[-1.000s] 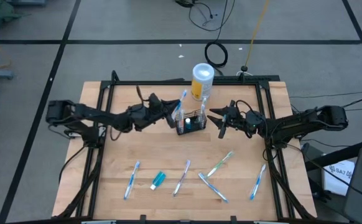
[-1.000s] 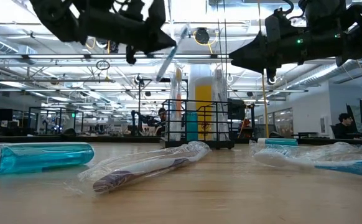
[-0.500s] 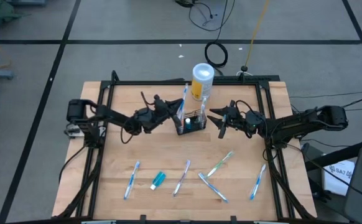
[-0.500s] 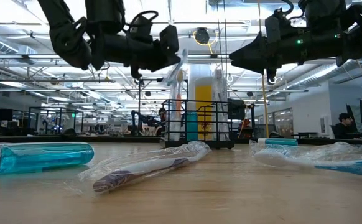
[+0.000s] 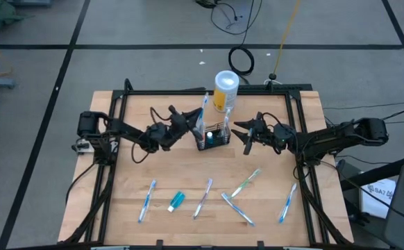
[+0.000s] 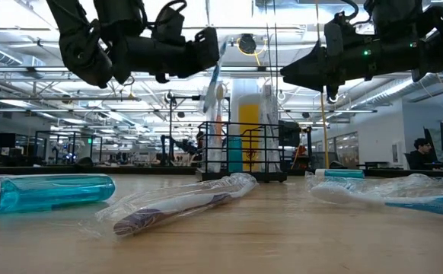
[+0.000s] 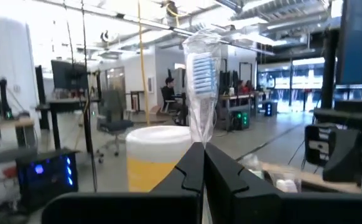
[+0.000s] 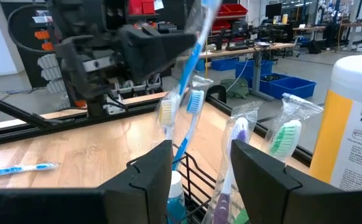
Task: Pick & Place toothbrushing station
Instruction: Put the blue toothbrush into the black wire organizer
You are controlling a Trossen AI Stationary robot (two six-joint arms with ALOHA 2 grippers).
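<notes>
The black wire-mesh basket (image 5: 213, 137) stands at the table's far middle and holds several wrapped toothbrushes upright; it also shows in the low view (image 6: 240, 152). My left gripper (image 5: 188, 126) hovers just left of it, shut on a plastic-wrapped blue toothbrush (image 5: 203, 111) that stands nearly upright over the basket's left side. My right gripper (image 5: 246, 132) is open and empty just right of the basket, its fingers (image 8: 159, 168) pointing at the basket's toothbrushes without touching them. My left gripper (image 7: 203, 149) pinches the wrapped toothbrush's handle (image 7: 201, 134) between its two fingers, a little below the bristle head (image 7: 199, 65). The fingers come level from the table's left and lie across the handle. The brush stands nearly upright, head up; its lower end (image 8: 180, 146) reaches down at the basket.
A white-and-yellow canister (image 5: 225, 90) stands just behind the basket. Several wrapped toothbrushes (image 5: 147, 201) (image 5: 202, 198) (image 5: 246, 182) and a teal tube (image 5: 177, 201) lie along the table's near half. A black frame (image 5: 119, 104) borders the table.
My left gripper has stayed by the basket and has turned. The held toothbrush has swung from a slant to nearly upright beside the basket, still held.
</notes>
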